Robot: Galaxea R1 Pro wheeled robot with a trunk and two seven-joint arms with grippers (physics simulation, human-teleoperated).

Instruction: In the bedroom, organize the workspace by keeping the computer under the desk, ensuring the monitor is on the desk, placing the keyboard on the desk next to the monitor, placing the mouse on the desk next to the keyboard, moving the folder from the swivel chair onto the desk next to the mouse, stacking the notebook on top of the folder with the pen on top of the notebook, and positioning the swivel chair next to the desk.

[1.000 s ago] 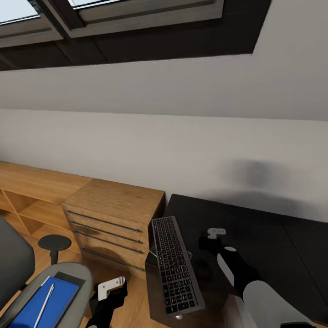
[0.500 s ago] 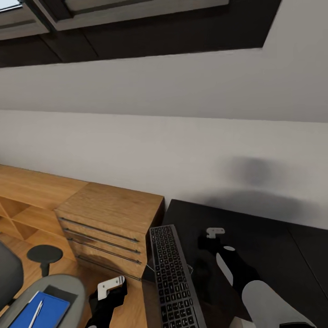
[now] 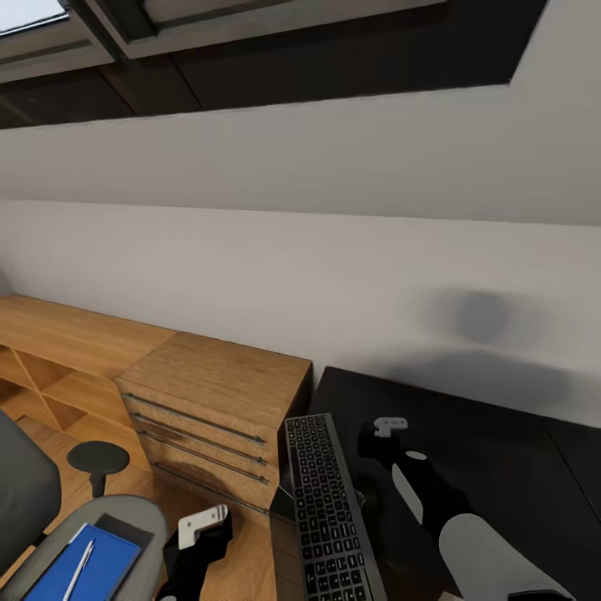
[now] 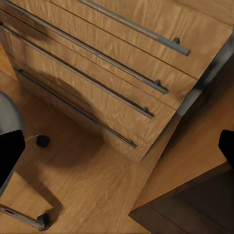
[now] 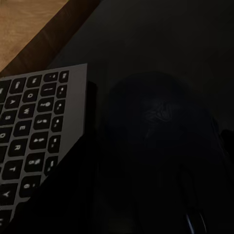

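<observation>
Keyboard [image 3: 330,509] lies along the tabletop [image 3: 492,434] left edge, with bare black surface open out toward 2 o'clock. Right pincer [image 3: 386,427] hangs just beside it at 3 o'clock, can't tell its jaws; the mouse [image 5: 158,146] sits dim right below. Left pincer [image 3: 200,526] hovers over floor, open, by the folder [image 3: 75,568] on the swivel chair [image 3: 125,517].

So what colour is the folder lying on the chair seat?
Bright blue folder, clearest in the head view.

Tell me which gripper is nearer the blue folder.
Left. The left gripper hangs over the floor just beside the chair seat holding the blue folder; the right gripper is over the desk, beyond the keyboard.
</observation>
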